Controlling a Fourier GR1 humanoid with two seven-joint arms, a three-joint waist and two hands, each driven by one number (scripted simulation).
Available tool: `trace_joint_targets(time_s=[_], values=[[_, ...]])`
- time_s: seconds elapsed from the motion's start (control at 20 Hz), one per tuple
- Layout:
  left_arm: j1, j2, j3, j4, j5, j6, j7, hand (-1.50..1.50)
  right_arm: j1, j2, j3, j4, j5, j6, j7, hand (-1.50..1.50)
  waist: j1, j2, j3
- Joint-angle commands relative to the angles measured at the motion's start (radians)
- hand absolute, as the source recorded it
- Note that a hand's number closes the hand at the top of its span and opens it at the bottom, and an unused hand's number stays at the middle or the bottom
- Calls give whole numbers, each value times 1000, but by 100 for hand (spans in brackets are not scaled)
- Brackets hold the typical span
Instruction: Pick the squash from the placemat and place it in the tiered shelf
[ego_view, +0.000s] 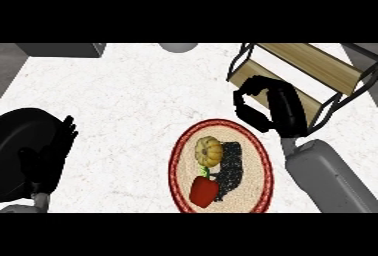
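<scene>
Head view: squash (208, 151) on placemat (255, 150), touching red pepper (204, 191) at its 6 o'clock. Right hand (275, 107) curled, grasping nothing, at squash's 2 o'clock beside tiered shelf (310, 62). Left hand (46, 150) released, resting at 9 o'clock over desk (125, 100). I'd descend on squash from above, clear of pepper.

A red bell pepper (204, 192) is lying at about six o'clock in the view (its green stem pointing toward twelve). The white speckled tabletop (133, 95) is spreading across most of the scene. A grey box-like thing (63, 49) is sitting at eleven o'clock, and a pale rounded object (178, 47) is peeking in at twelve, both cut off by the edge.
</scene>
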Motion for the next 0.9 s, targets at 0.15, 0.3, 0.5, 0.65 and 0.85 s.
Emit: trace_joint_targets(time_s=[0.15,0.3,0.5,0.65,0.85], values=[[-16,52,41,8,28,-50,26,0,106,301,279,181,471,-318,189,-150,2,14,7],[10,51,34,-30,47,-67,57,0,76,356,369,202,655,-300,419,-150,-3,2,7],[19,61,60,-12,42,-48,42,0,49,361,359,252,907,-162,649,-150,-35,-11,3],[48,69,62,-13,50,-74,29,0,39,362,403,220,996,24,837,-150,-31,-13,3],[21,74,70,-10,59,-89,42,0,14,363,481,194,982,316,1007,-150,-15,0,5]])
